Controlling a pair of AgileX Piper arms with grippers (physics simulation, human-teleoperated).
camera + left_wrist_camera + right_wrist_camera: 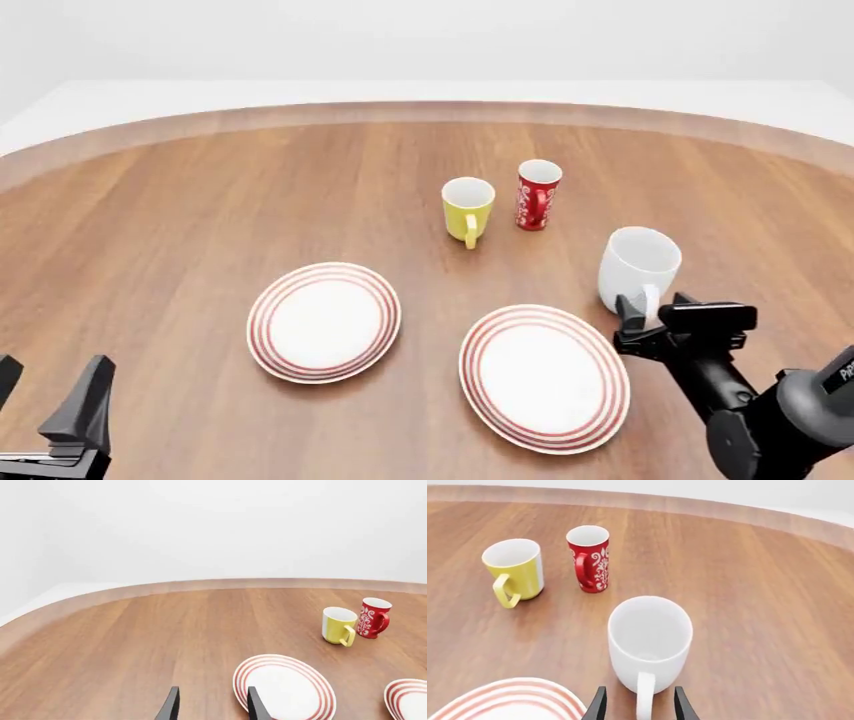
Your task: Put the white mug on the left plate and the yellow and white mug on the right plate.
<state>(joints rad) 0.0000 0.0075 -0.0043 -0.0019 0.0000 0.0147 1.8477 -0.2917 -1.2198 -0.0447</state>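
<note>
We start with the white mug (638, 265): it stands upright on the worktop (200, 200), just beyond the right plate (545, 377) and off it, handle turned toward our right end effector (651, 333). That end effector sits low with its fingers apart, straddling the handle without closing on it — lined up, we judge, so a squeeze there would lift the mug. The yellow and white mug (467, 208) waits farther back, upright, close beside a red cup (538, 194) and clear of both plates. The left plate (324, 321) lies bare, close beside the right one. Our left end effector (54, 420) hangs wide and empty at the near left edge — probably parked out of the way until its turn.
</note>
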